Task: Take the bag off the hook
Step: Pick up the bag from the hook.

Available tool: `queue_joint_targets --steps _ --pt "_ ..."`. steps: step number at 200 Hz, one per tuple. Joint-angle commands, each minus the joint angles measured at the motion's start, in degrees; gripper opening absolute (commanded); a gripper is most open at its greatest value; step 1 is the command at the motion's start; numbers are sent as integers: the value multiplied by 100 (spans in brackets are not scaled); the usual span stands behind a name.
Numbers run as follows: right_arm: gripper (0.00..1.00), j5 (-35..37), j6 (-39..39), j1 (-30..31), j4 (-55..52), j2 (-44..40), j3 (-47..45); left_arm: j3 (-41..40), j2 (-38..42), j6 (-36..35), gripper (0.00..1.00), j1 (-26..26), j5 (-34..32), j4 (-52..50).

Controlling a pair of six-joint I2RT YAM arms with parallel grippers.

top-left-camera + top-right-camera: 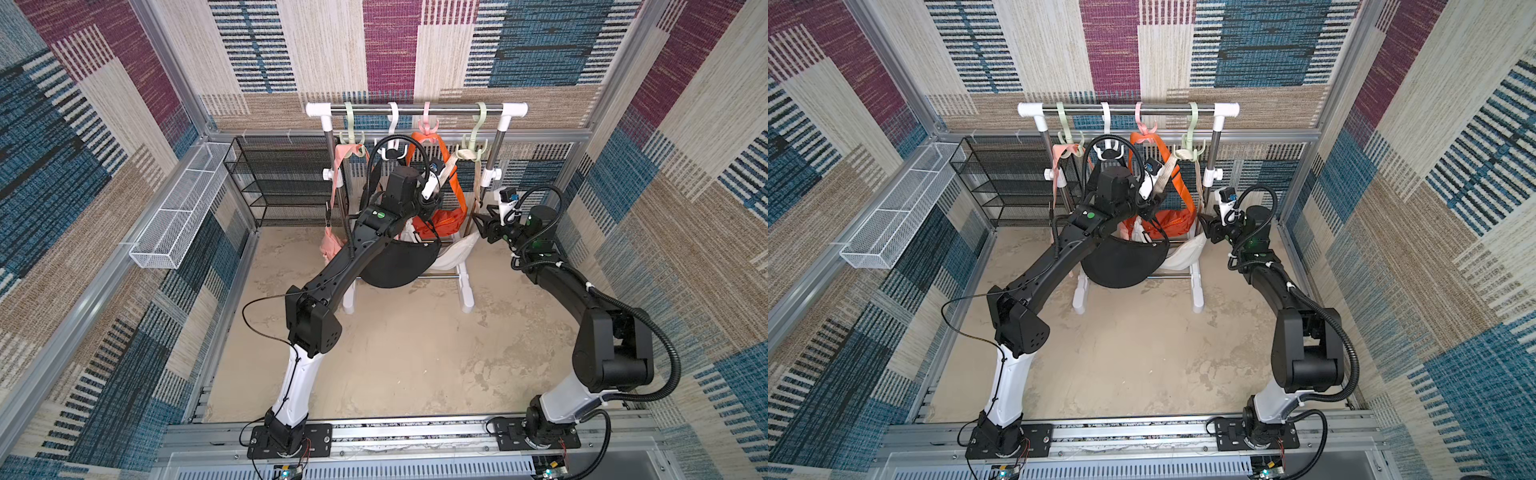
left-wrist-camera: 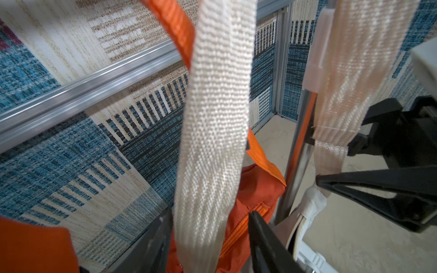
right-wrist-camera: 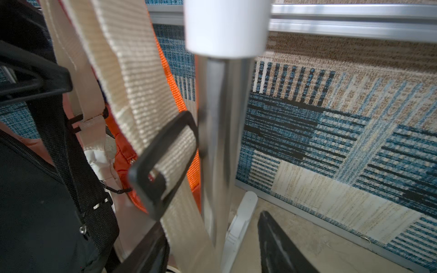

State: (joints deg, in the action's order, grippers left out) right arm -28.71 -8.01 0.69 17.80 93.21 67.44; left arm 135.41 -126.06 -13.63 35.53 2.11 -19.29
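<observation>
A cream bag (image 1: 457,253) hangs low on the rack, and its cream strap (image 2: 212,118) still loops over the pale green hook (image 1: 471,151) at the rail's right end. My left gripper (image 2: 210,212) is open. The strap runs loosely between its fingers, drawn a little toward the orange bag. The right gripper (image 3: 212,219) is also open beside the rack's right post (image 3: 220,141). The post and the strap's other run, with a black buckle (image 3: 163,160), lie between its fingers. In a top view that gripper (image 1: 484,216) sits just right of the bag.
Three more bags hang on the rail's other hooks: a pink one (image 1: 330,245), a black one (image 1: 395,266) and an orange one (image 1: 446,220). A black mesh shelf (image 1: 286,183) and a white wire basket (image 1: 178,220) stand at the left wall.
</observation>
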Motion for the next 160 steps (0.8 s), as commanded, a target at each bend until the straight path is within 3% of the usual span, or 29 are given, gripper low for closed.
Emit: queue_joint_targets --steps 1,23,65,160 --pt "60 80 -38 15 175 6 -32 -67 -32 -43 52 -3 -87 106" --pt "57 138 -52 19 137 72 -38 -214 -33 -43 44 -3 -185 180" --pt "47 166 -53 28 138 119 -51 -477 100 -62 20 -14 -218 371" --pt "22 90 -66 37 84 -147 -82 -591 301 16 0 -9 -150 549"
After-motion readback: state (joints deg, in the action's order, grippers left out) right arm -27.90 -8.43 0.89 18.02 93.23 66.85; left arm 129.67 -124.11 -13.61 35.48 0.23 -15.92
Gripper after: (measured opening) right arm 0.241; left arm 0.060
